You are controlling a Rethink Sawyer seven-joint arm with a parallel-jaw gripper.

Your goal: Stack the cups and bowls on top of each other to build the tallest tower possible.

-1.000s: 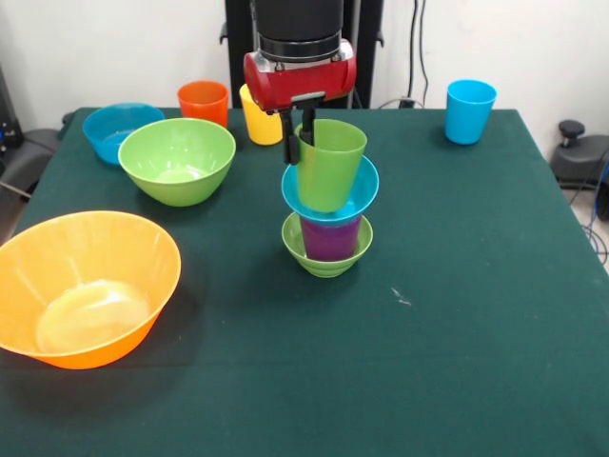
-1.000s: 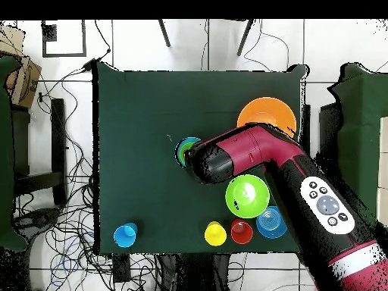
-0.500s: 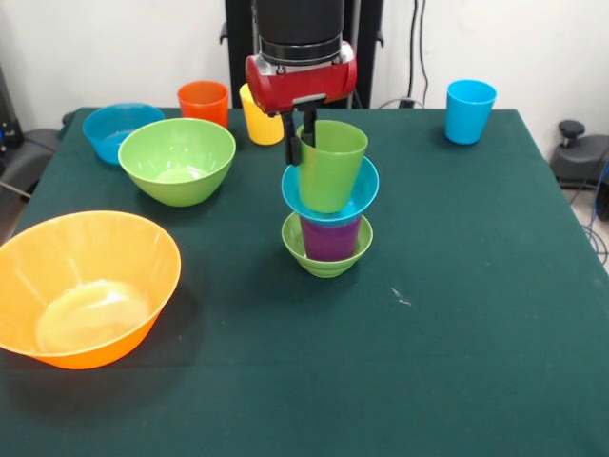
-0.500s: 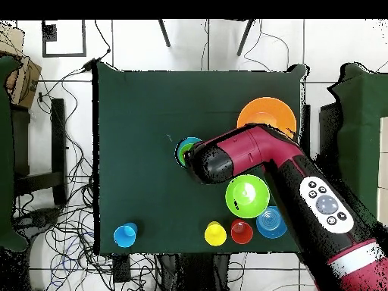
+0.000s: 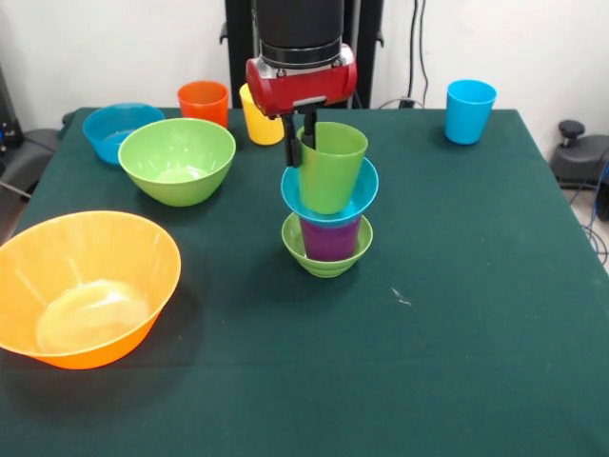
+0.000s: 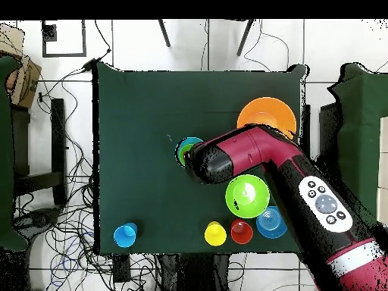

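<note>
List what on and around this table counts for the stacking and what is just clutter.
Job: tower with green cup on top; pincer; orange cup, yellow cup, blue cup; orange bowl, green bowl, blue bowl.

Clutter: cables, cardboard box.

Both views are bright and evenly lit from above, with only soft, short shadows: the large orange bowl (image 5: pixel 84 286) and the tower (image 5: pixel 328 200) each cast a faint dark patch on the green cloth (image 5: pixel 457 314), the bowl's toward about 5 o'clock in the front view. Small glossy highlights sit inside the medium green bowl (image 5: pixel 177 160) and on the red wrist housing (image 5: pixel 301 84). Focus is mildly soft throughout, and the table's edges splay outward toward 6 o'clock from the wide lens.
</note>
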